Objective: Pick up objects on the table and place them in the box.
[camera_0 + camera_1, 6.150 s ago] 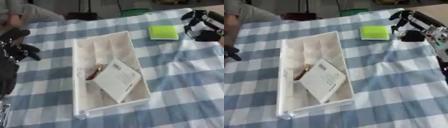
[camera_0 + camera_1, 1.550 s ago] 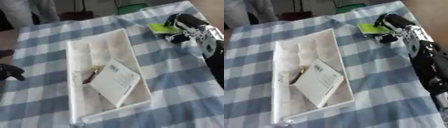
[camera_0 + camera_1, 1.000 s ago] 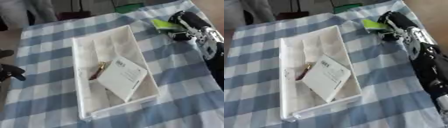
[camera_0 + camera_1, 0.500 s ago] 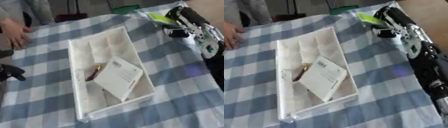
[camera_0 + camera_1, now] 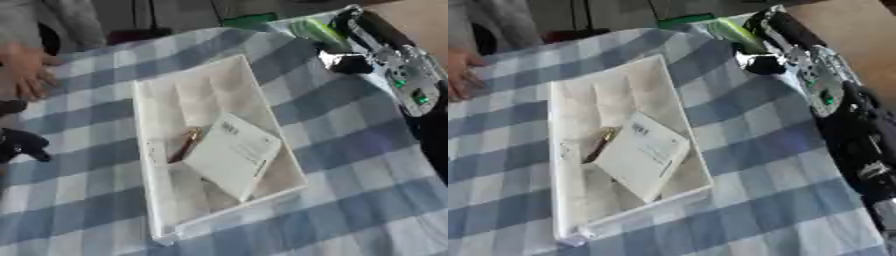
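Note:
A white box lies in the middle of the blue checked table. Inside it a white booklet lies askew, with a brown pen-like thing beside it. At the far right corner my right hand is curled over a green pad, which shows as a tilted strip at the hand's left side. Whether the pad is off the cloth I cannot tell. My left hand shows as a dark shape at the left edge, away from the box.
My right forearm runs down the right side of the table. The table's far edge lies just behind the green pad. Checked cloth surrounds the box on the near and left sides.
My right hand, open beside the flat green pad six seconds ago, has come over it and curled round it. The whole picture has tilted, so the camera moved.

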Robot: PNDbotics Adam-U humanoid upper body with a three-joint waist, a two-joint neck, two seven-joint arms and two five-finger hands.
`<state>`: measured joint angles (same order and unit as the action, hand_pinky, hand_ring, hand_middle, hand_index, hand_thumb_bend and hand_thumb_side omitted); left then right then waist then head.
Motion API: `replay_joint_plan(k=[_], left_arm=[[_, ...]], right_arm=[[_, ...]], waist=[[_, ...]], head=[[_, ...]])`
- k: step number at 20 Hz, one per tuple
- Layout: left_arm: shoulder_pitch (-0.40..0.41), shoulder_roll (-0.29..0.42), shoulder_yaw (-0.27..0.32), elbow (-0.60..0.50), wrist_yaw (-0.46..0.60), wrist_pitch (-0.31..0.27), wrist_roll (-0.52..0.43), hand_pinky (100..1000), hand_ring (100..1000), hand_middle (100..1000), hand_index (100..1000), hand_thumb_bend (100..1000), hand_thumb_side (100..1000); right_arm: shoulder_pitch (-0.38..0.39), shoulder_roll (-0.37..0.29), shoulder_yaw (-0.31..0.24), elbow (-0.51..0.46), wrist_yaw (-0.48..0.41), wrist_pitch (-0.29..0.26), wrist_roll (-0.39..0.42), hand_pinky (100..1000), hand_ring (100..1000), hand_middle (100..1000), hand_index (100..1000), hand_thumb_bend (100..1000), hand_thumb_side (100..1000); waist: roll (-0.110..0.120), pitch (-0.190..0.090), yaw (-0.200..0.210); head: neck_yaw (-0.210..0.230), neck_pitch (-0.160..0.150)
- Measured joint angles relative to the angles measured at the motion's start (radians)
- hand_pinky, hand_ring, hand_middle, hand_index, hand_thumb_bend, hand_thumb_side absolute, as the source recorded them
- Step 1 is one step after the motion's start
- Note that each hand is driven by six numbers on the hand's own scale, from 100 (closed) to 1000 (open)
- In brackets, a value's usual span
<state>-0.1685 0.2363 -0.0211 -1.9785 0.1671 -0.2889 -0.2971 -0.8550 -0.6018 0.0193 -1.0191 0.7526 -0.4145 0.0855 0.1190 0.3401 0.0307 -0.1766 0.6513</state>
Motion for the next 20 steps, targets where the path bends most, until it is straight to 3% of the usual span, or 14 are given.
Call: replay_joint_plan(k=[1,2,11,14,20], left_arm=[[0.0,0.0,0.0,0.0,0.0,0.0,0.0,523,611,820,926,235,930],[0.0,0.0,0.0,0.0,0.0,0.001,0.001,523,611,820,927,235,930],[0.0,0.0,0.0,0.0,0.0,0.001,0.0,523,611,820,927,234,929],[0.0,0.0,0.0,0.0,0.0,0.001,0.0,524,614,821,928,232,929],[0.0,0.0,0.0,0.0,0.0,-0.001,-0.001,524,614,821,928,232,929]], right_arm=[[0.003,0.0,0.0,0.0,-0.001,-0.002,0.002,562,504,498,549,100,521],[0.003,0.0,0.0,0.0,-0.002,-0.004,0.005,563,504,498,550,100,606],[0.009,0.002,0.0,0.0,-0.005,-0.023,0.021,563,504,498,550,100,603],[0.01,0.002,0.0,0.0,-0.005,-0.028,0.025,557,499,493,543,100,689],[0.01,0.003,0.0,0.0,-0.006,-0.023,0.012,551,495,487,535,100,732]], waist=[[0.0,0.0,0.0],[0.0,0.0,0.0],[0.0,0.0,0.0],[0.0,0.0,0.001],[0.0,0.0,0.003]], head=[[0.0,0.0],[0.0,0.0],[0.0,0.001],[0.0,0.001],[-0.002,0.004]])
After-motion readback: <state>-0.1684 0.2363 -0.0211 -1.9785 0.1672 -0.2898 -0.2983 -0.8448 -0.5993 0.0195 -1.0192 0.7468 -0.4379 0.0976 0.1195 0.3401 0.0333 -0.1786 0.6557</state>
